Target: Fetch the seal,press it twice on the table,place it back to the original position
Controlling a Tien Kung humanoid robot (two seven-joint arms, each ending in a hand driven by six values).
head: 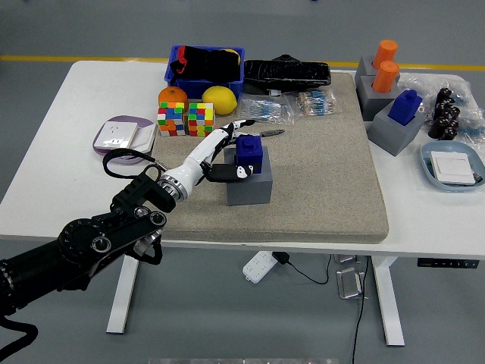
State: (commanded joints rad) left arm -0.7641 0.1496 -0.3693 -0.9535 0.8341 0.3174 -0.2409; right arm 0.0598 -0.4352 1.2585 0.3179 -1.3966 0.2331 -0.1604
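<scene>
— Seal position?
— The blue seal (248, 151) is seated on its grey block (249, 182), between the spread fingers (226, 136) and thumb of the left hand (216, 155).
— Grip?
— Nothing is clasped yet.

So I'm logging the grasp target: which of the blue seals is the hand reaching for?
The blue seal on the grey block mid-mat, beside the left hand; the other blue seal stands far right, untouched.
</scene>
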